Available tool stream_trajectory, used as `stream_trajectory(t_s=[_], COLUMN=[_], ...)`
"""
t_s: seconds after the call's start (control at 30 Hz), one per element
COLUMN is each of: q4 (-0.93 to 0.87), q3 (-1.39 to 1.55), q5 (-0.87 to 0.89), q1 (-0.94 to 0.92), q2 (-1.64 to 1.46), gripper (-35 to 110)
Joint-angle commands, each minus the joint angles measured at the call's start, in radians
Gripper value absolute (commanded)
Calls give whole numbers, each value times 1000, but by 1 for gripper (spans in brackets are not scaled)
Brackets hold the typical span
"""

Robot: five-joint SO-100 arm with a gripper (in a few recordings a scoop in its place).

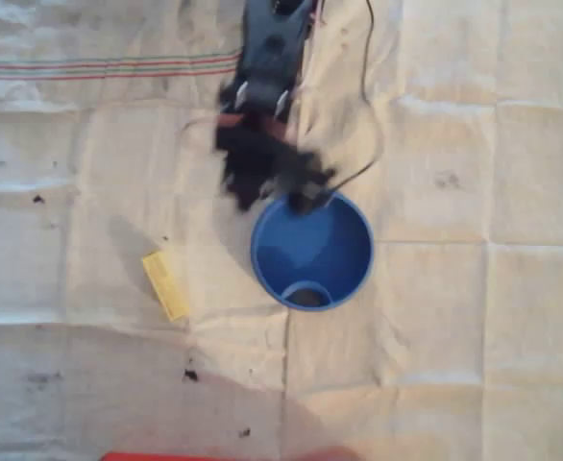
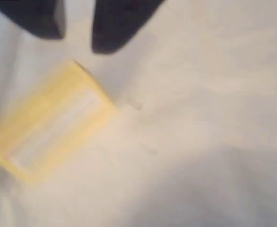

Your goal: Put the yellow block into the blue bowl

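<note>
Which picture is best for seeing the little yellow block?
The wrist view: the yellow block looks big there and lies flat on the cloth just below the gripper, though blurry. The overhead view shows the block only small, but you see it lies left of the blue bowl, not touching it.

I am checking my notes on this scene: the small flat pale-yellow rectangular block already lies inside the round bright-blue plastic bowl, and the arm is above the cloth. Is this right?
Not quite. The small flat pale-yellow rectangular block lies on the cloth, left of the round bright-blue plastic bowl in the overhead view, not inside it. The arm is above the cloth.
</note>
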State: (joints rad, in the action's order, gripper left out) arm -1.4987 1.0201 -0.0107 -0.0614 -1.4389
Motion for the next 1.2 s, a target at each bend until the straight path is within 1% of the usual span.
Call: stream_trajectory(t_s=[0.0,0.2,0.6,0.83,0.97,1.17], q4=[8,8,9,9,9,-21], q3=[-158,-314,-813,-1032,-1111,-1124], q5=[14,12,0,0,11,15], q1=[-40,-100,-184,-213,-216,-215], q2=[69,258,601,756,818,907], gripper=[0,0,0,0,0,1])
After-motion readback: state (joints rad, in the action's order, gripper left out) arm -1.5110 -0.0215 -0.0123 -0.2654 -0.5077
